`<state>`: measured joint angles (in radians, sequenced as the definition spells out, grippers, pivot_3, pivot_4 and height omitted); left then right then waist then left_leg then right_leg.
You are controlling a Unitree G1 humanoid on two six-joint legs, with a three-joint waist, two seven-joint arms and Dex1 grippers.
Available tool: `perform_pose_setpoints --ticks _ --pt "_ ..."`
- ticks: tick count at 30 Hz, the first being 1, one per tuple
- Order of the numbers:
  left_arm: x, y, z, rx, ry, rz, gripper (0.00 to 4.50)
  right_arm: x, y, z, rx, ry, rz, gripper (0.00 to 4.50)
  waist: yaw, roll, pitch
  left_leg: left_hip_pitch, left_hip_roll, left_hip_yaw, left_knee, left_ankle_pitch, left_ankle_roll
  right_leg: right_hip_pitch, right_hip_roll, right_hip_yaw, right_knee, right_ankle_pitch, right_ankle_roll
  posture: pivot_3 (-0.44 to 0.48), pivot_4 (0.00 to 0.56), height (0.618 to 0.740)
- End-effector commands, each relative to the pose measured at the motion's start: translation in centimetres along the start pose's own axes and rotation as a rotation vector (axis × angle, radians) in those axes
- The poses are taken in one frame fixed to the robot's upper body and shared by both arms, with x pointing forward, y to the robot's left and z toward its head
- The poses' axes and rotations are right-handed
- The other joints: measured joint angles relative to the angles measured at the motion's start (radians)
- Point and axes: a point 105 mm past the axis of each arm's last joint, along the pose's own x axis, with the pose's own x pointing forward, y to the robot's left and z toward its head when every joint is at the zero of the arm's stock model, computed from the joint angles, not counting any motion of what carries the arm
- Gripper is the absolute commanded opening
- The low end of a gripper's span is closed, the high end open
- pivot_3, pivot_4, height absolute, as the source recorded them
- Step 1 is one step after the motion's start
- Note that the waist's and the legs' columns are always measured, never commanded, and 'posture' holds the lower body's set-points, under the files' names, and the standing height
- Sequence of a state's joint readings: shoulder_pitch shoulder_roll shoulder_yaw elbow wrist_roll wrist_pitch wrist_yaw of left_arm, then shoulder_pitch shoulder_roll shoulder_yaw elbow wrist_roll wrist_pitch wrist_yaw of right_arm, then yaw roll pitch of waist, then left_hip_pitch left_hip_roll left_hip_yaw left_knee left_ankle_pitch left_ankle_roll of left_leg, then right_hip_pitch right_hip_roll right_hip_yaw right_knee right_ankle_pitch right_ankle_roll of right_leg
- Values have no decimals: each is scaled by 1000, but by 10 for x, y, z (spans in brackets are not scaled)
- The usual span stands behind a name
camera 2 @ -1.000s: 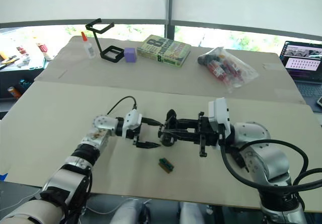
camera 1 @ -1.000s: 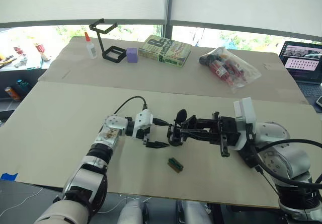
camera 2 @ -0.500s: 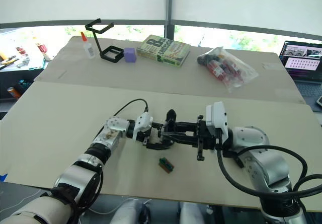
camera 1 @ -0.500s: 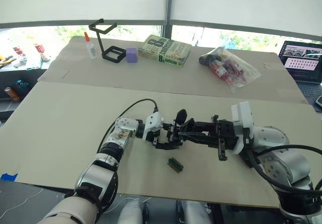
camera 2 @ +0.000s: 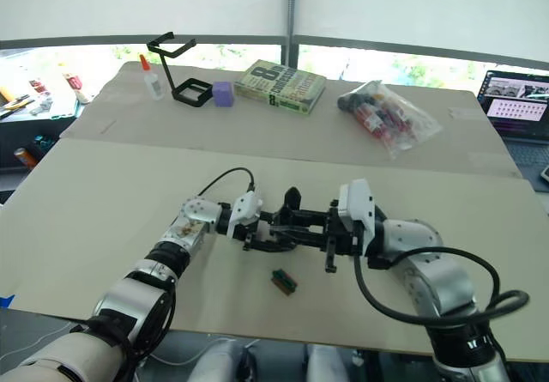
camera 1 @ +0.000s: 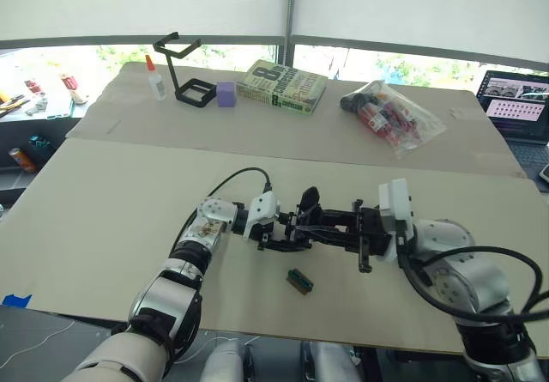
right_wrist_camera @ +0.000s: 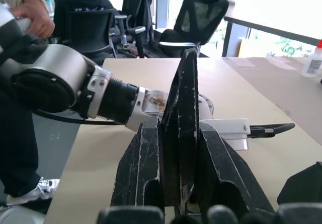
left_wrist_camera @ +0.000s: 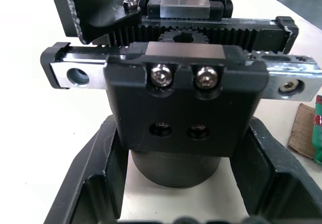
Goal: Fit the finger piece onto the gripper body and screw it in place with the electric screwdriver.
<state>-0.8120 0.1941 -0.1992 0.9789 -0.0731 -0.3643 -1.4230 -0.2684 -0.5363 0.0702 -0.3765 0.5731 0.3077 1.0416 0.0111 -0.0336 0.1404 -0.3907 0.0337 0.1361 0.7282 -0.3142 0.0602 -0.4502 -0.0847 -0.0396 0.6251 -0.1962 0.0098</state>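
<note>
We see the gripper body [left_wrist_camera: 183,108] mid-desk, its base half hidden between our left end effector [camera 1: 276,236] fingers, which grip it. Our right end effector [right_wrist_camera: 178,148] is clamped on its upright finger. A green-and-brown block [camera 1: 298,281] lies nearby. Our right arm has pushed closer since earlier.

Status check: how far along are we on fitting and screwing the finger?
Done: nothing looks fastened yet; the gripper body has two empty holes on its front block. In hand: the right gripper is shut on the finger piece, held at the body, while the left gripper's fingers grip its round base. Left: seating the piece, then driving screws with the electric screwdriver.
</note>
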Motion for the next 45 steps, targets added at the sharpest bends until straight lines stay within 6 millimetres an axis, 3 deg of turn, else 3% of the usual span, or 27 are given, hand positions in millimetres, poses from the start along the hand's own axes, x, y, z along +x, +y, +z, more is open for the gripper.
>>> perform_pose_setpoints --ticks 1,9,23,45 --pt "-6 3 0 -8 6 42 2311 6 -8 -1 -39 -31 10 392 -1 0 0 0 0 0 0 0 0 0 0 0 0 0 0 0 150 740" --pt "-15 2 -4 -23 25 69 2311 13 -18 -18 -14 -14 15 392 -14 0 0 2 0 0 0 1 -1 2 0 0 1 0 0 0 150 740" --pt "-11 -1 -6 -27 23 67 2311 14 -17 -34 22 54 2 392 -17 0 0 2 1 0 0 1 -2 2 0 0 1 0 0 0 150 740" --pt "-11 -2 -7 -21 20 72 2311 1 -27 -63 97 242 -70 392 -17 0 0 8 2 -1 0 0 0 9 0 0 0 0 0 0 150 740"
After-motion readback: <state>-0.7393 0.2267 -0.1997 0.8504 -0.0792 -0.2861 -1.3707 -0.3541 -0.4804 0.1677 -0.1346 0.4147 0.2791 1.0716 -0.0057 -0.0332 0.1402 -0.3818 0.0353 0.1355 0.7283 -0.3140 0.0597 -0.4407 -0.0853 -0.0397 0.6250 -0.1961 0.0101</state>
